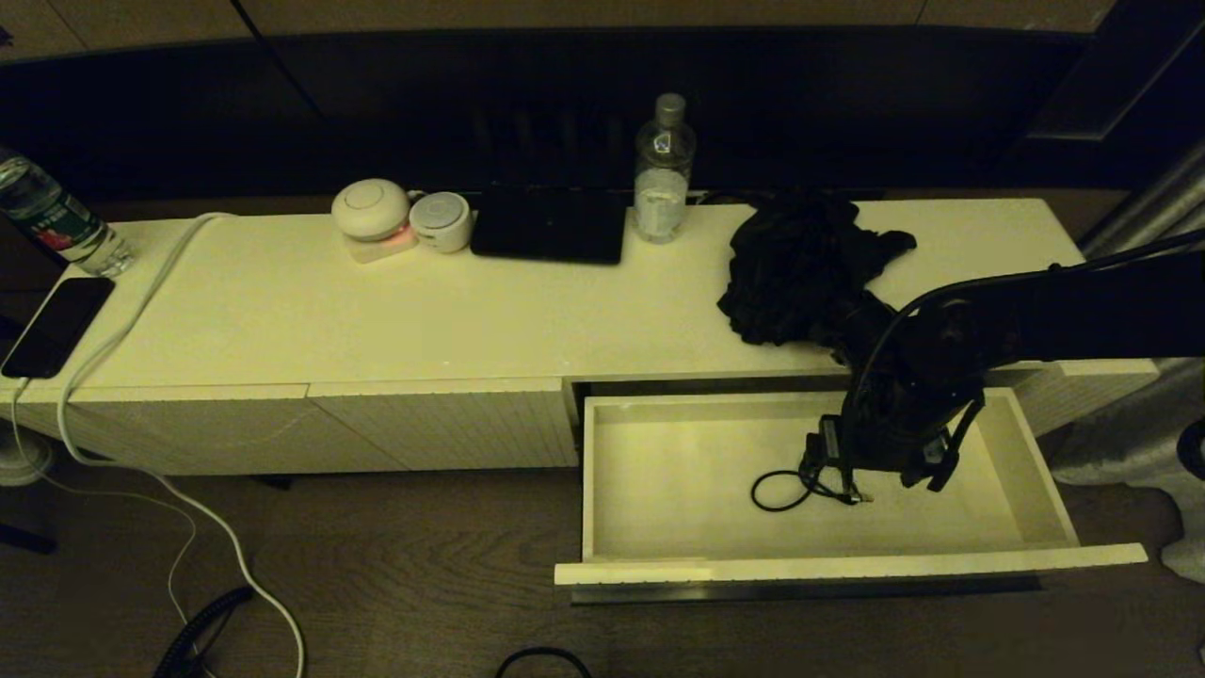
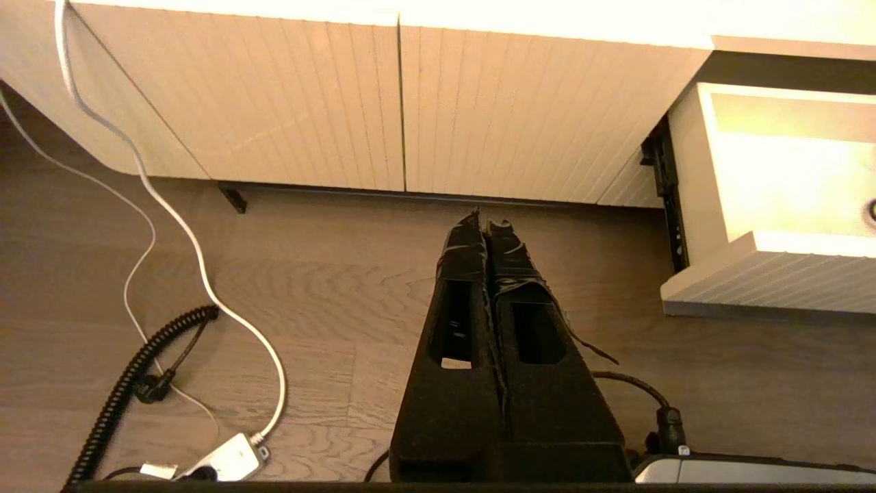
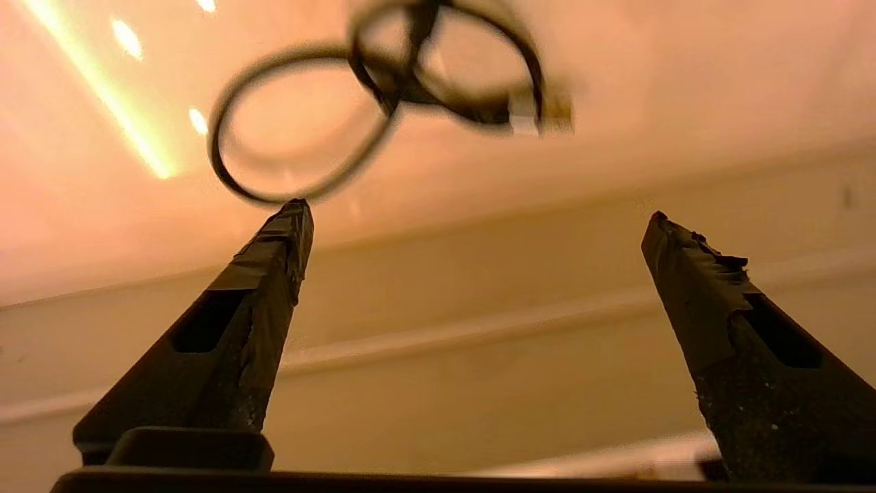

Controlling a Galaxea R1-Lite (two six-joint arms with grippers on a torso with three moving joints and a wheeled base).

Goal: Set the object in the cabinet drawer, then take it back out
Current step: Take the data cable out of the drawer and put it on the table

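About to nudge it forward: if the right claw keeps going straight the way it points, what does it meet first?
Probably the coiled black cable lying on the drawer floor. The open right claw points down into the drawer with the cable just ahead, off toward one finger; depth is unclear, so it might hit bare floor.

A clear water bottle (image 1: 664,169) stands upright at upper centre on the cabinet top (image 1: 282,311), just right of a flat black pad (image 1: 550,224). Left of that pad sit a round white device (image 1: 371,211) and a smaller white cylinder (image 1: 441,221), side by side. A crumpled black cloth (image 1: 800,268) lies at right. At far left lie a dark phone (image 1: 56,326) and another bottle (image 1: 56,218); a white cable (image 1: 141,292) trails down to the wooden floor (image 1: 395,584).
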